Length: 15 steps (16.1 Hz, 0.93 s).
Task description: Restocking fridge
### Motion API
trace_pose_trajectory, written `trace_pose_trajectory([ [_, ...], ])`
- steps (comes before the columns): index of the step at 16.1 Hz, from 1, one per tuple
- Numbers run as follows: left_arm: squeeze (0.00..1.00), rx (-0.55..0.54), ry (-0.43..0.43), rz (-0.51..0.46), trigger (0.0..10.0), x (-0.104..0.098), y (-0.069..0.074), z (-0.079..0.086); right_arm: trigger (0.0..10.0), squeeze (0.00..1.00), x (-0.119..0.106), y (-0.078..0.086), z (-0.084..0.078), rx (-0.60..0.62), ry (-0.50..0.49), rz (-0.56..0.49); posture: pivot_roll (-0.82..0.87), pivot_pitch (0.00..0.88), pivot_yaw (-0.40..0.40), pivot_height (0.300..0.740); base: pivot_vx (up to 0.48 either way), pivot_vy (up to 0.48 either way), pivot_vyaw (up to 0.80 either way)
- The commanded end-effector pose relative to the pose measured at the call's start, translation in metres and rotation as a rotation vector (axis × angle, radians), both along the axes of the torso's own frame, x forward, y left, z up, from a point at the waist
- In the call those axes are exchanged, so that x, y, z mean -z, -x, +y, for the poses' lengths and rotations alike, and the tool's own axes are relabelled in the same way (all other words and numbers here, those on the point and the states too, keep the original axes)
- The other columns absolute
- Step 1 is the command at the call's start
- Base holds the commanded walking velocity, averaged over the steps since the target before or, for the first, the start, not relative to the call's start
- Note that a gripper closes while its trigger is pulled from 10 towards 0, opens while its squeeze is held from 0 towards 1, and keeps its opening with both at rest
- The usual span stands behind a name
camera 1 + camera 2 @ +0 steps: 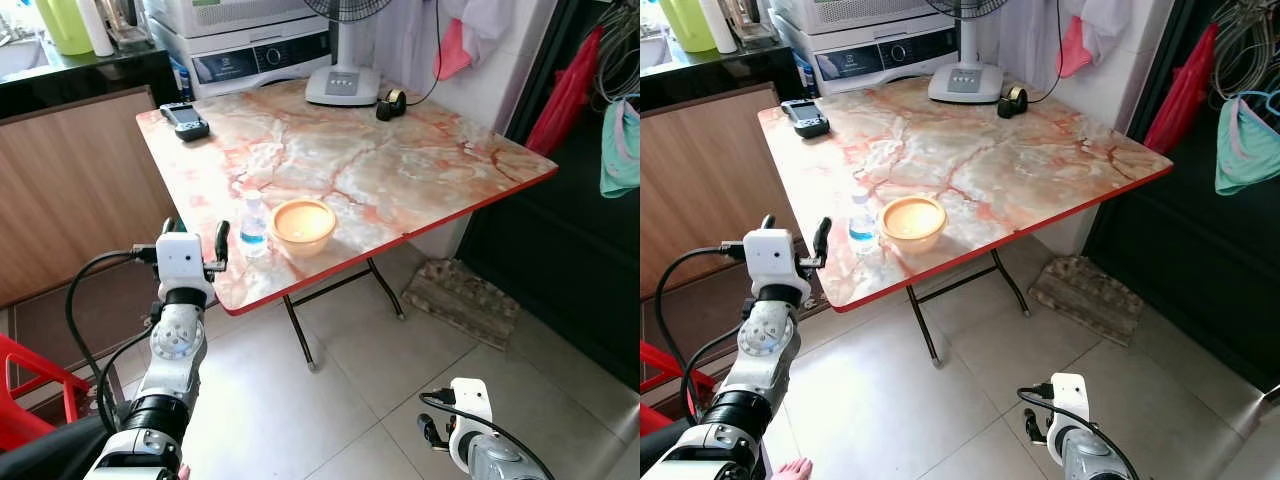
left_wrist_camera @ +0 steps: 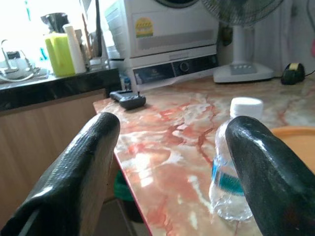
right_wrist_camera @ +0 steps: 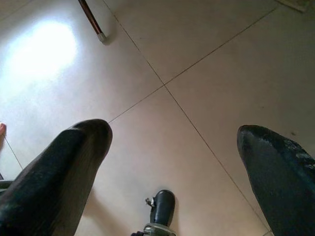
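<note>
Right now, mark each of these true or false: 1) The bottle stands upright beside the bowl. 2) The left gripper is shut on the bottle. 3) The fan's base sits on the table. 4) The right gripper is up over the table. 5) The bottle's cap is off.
1) True: the bottle stands upright next to the bowl.
2) False: the left gripper is open, just short of the bottle, not touching it.
3) True: the fan stands at the far edge of the table.
4) False: the right gripper hangs low, open, over the floor.
5) False: its white cap is on.
</note>
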<state>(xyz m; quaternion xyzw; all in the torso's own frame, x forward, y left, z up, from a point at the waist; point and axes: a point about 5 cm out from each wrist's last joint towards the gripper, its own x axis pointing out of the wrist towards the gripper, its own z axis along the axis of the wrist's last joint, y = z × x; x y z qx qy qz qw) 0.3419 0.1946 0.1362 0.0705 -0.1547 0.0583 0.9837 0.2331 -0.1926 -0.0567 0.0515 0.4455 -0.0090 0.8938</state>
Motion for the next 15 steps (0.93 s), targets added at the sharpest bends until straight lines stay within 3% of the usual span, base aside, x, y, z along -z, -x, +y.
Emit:
trace_pose_trajectory([
  [1, 0.0, 0.029, -0.014, -0.015, 10.0, -0.009, -0.002, 0.0, 10.0, 0.0, -0.003, -0.004, -0.001, -0.006, 0.007, -0.017, 0.03, 0.0, -0.008, 0.74, 0.0, 0.0, 0.0],
  [3, 0.0, 0.039, -0.04, -0.045, 10.0, -0.021, -0.005, 0.001, 10.0, 0.0, -0.003, -0.004, -0.001, -0.014, 0.012, -0.013, 0.03, 0.0, -0.007, 0.74, 0.0, 0.0, 0.0],
  [15, 0.0, 0.089, -0.032, -0.058, 10.0, -0.029, -0.006, -0.006, 10.0, 0.0, -0.001, -0.001, 0.001, -0.009, 0.01, -0.015, 0.05, 0.0, 0.023, 0.74, 0.226, 0.0, 0.0],
])
